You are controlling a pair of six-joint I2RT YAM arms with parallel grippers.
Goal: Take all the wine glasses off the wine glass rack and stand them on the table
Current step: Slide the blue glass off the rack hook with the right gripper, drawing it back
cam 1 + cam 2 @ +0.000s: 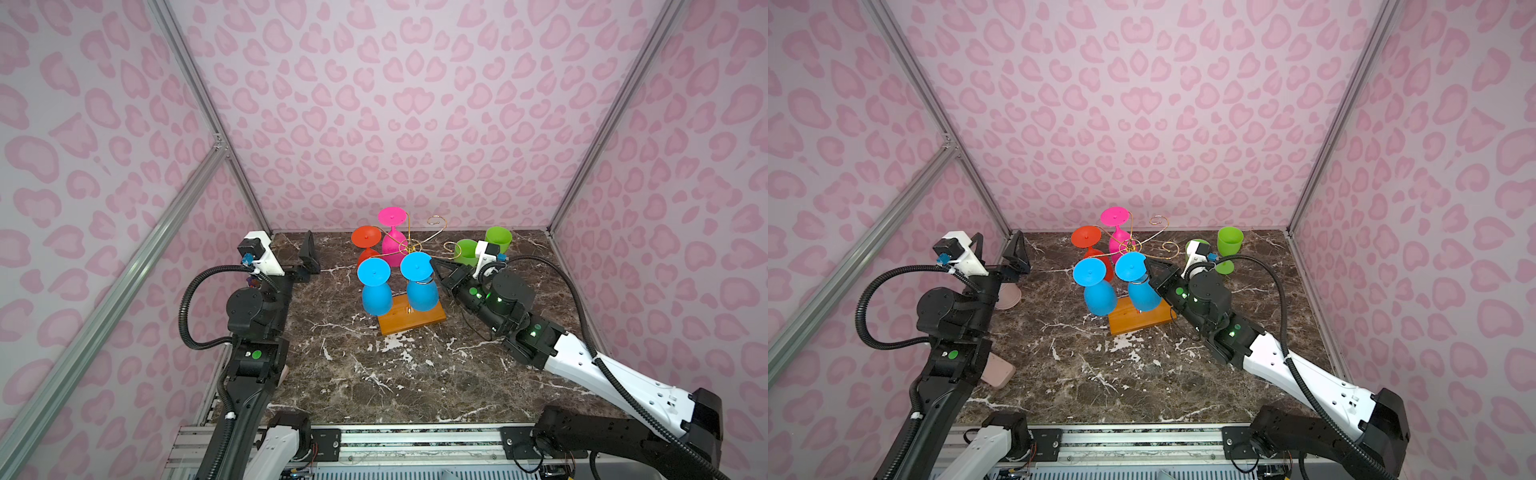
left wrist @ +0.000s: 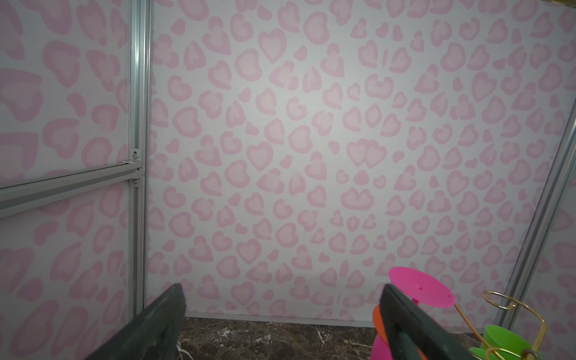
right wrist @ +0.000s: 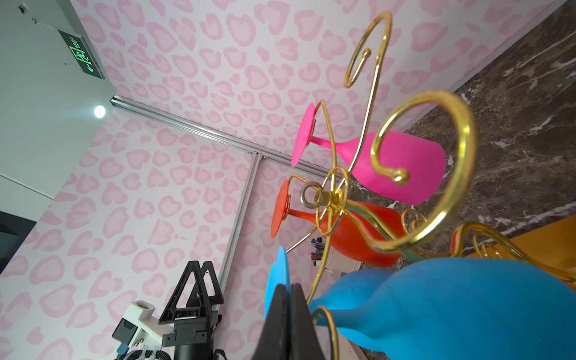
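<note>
Marble table (image 1: 415, 374) carries everything, and near its middle stands the rack (image 1: 419, 322), gold wire on a wooden base. Four glasses hang upside down from it: a pink glass (image 1: 394, 245) and an orange glass (image 1: 365, 237) at the back, and two blue ones at the front. Two green glasses (image 1: 498, 239) stand upright on the table behind the right arm, off the rack.

The blue glass (image 1: 422, 293) at the front right looks like the one in hand. It hangs over the wooden base, its foot caught in the wire. The right tool (image 3: 290, 288) is clenched, its fingers closed on the thin edge of that glass's foot. The left tool (image 2: 280, 286) is spread wide and grasps nothing, well away at the back left.

To do this step well, I judge the right tool should stay shut on the glass's foot. It should then draw the glass outward along the rack's wire, keeping the foot level so it does not snag. Pull gently: the rack looks light and could tip, and the other blue glass (image 1: 376, 297) hangs just beside.
</note>
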